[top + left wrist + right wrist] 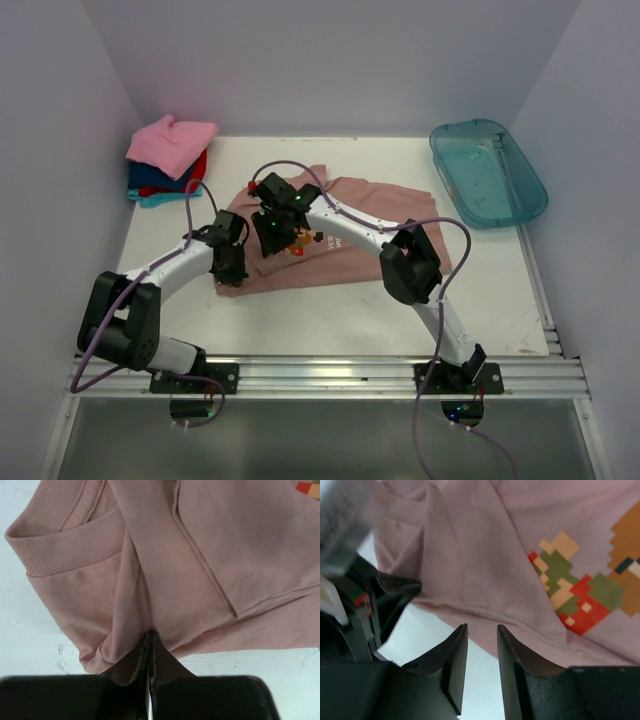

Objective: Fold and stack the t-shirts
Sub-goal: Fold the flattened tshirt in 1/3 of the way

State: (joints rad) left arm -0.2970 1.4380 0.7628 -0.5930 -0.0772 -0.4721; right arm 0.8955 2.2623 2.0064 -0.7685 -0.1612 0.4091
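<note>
A dusty pink-brown t-shirt (320, 268) lies spread on the white table, its pixel-character print (575, 595) facing up. My left gripper (151, 636) is shut on a pinch of the shirt's fabric (190, 580) just below the ribbed collar (70, 555); from above it sits at the shirt's left edge (232, 268). My right gripper (482, 628) hovers over the shirt's edge left of the print, jaws parted with nothing between them; from above it is close beside the left one (270, 235). Folded t-shirts (168, 160), bright pink over red, blue and teal, are stacked at the back left.
A translucent teal plastic tub (487, 172) sits at the back right corner. White walls close in the table on three sides. A metal rail (330, 375) runs along the near edge by the arm bases.
</note>
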